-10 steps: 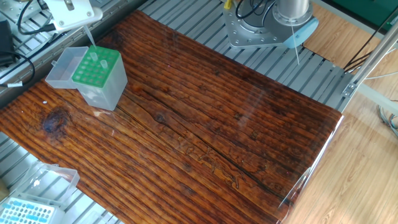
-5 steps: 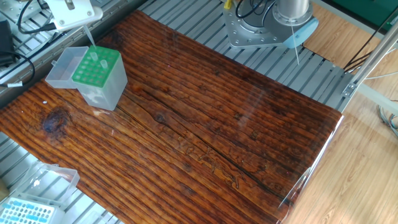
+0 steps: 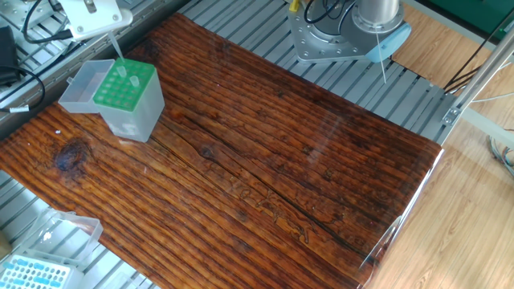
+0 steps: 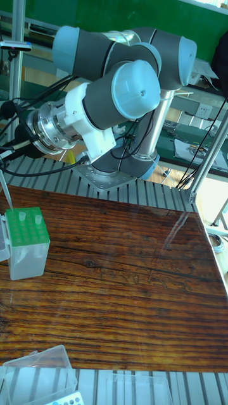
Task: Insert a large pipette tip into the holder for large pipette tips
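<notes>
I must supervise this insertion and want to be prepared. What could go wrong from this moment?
1. The large pipette tip hangs slanted over the green rack of the holder; its point could miss a hole and bend.
2. Two tips already stand in the rack near the target area; the new one could strike them.
3. The holder sits loose on the table, so a sideways push could shift it.

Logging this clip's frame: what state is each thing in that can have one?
Clear box with green rack: lid open, two tips seated upright.
Long translucent pipette tip: held tilted above the rack, not inserted.
Gripper: holding the tip; jaws unclear.
Small blue-rack box: lid open.
</notes>
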`<action>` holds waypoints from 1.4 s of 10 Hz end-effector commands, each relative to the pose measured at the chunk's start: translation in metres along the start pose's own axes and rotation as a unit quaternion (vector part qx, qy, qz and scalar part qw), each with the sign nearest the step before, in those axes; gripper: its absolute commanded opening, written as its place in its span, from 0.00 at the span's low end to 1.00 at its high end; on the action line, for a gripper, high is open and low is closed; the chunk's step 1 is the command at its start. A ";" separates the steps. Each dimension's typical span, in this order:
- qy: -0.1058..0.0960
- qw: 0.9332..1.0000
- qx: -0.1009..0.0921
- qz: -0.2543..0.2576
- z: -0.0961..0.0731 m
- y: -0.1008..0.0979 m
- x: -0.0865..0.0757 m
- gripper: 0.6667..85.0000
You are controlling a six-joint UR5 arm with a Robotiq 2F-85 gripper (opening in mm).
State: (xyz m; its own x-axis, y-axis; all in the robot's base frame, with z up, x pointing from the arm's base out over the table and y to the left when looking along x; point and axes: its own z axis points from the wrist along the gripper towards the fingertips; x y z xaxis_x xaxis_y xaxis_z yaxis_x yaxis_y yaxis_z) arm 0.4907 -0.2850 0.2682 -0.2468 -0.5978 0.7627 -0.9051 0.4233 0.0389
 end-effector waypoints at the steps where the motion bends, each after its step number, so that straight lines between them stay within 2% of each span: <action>1: -0.004 1.000 -0.009 0.000 0.001 0.004 -0.003 0.00; 8: 0.000 1.000 -0.015 0.001 -0.011 0.004 0.000 0.00; 14: 0.013 1.000 -0.016 0.010 -0.015 0.000 -0.002 0.00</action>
State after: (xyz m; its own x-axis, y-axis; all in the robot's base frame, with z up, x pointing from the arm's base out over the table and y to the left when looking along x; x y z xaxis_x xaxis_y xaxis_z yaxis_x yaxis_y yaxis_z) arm 0.4954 -0.2750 0.2770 -0.2528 -0.5730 0.7796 -0.8906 0.4527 0.0439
